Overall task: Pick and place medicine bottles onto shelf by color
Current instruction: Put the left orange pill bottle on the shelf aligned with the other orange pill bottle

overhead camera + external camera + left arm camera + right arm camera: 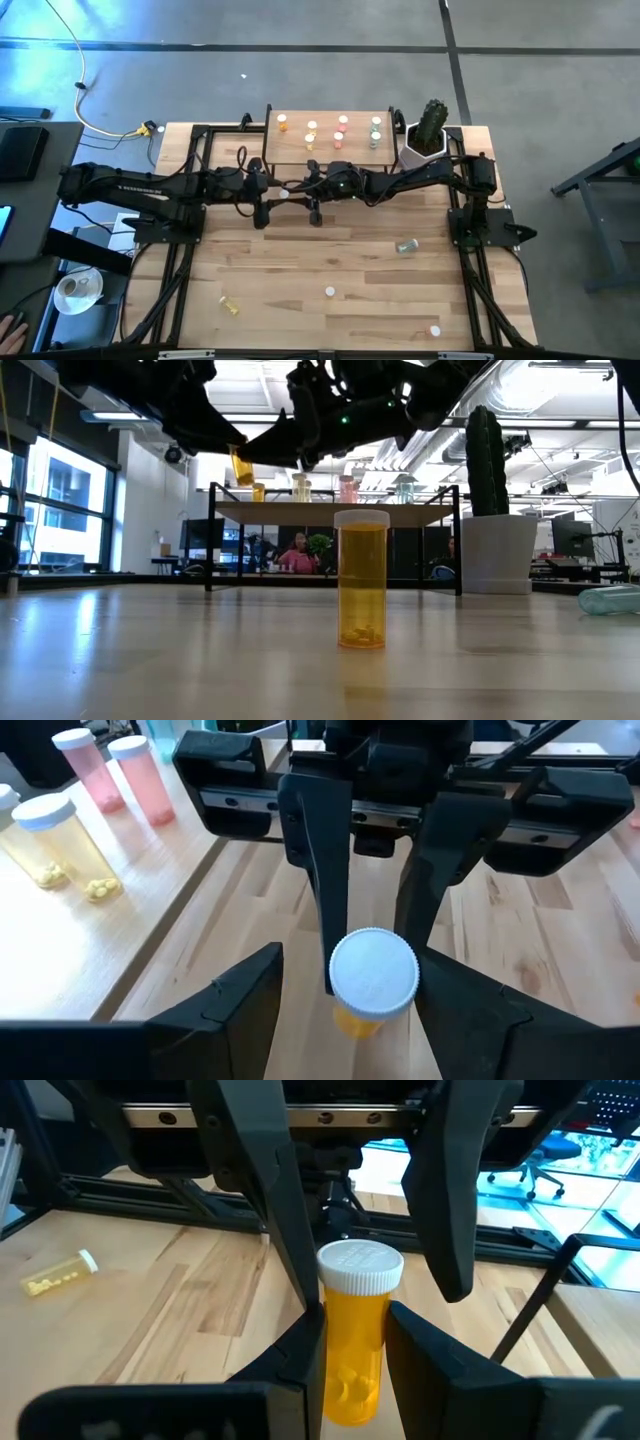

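Note:
An orange bottle with a white cap (pixel 352 1330) is held in the air just in front of the shelf (pixel 326 150). It also shows in the low view (pixel 242 466) and, cap-on, in the left wrist view (pixel 373 970). My right gripper (pixel 352 1365) is shut on it. My left gripper (pixel 350 995) faces it from the table's left, open, with its fingers on either side of the cap end; whether one touches, I cannot tell. Orange, yellow, pink and green bottles (pixel 342 125) stand on the shelf. My right gripper pinches the orange bottle's body (pixel 350 1345) below the cap between its two fingers, one on each side. The fingers come roughly level from the table's right and lie across the bottle. The bottle is lifted clear of the table and slightly tilted in the low view.
A cactus in a white pot (pixel 427 138) stands right of the shelf. On the table stand an orange bottle (pixel 362 580) and another bottle (pixel 434 330). A green bottle (pixel 406 246) and a yellow one (pixel 230 305) lie on their sides.

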Controlling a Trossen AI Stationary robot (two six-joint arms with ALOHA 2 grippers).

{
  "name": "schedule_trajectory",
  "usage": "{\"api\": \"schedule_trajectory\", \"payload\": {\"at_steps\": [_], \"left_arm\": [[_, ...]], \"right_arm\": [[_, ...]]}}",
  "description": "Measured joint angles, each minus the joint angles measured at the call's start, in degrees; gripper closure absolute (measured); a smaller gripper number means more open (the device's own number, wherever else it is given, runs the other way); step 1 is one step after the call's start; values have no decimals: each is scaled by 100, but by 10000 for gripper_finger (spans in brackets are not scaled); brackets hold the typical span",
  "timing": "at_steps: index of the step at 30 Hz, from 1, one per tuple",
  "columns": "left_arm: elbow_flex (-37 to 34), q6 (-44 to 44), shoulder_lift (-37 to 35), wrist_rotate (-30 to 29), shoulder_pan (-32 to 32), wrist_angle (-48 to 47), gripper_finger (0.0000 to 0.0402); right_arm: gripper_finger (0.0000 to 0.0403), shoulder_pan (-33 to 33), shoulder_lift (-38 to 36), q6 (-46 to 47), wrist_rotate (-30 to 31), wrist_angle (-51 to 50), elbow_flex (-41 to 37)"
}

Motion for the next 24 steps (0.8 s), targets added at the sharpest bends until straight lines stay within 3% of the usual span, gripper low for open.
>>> {"api": "schedule_trajectory", "payload": {"at_steps": [6, 18, 24], "left_arm": [[0, -45, 0, 35, 1, -1, 211], [0, -32, 2, 73, -3, 3, 278], [0, -30, 2, 137, 2, -1, 287]], "right_arm": [[327, -2, 0, 0, -2, 11, 0], [327, -6, 0, 2, 20, 31, 0], [327, -2, 0, -10, 85, 16, 0]]}}
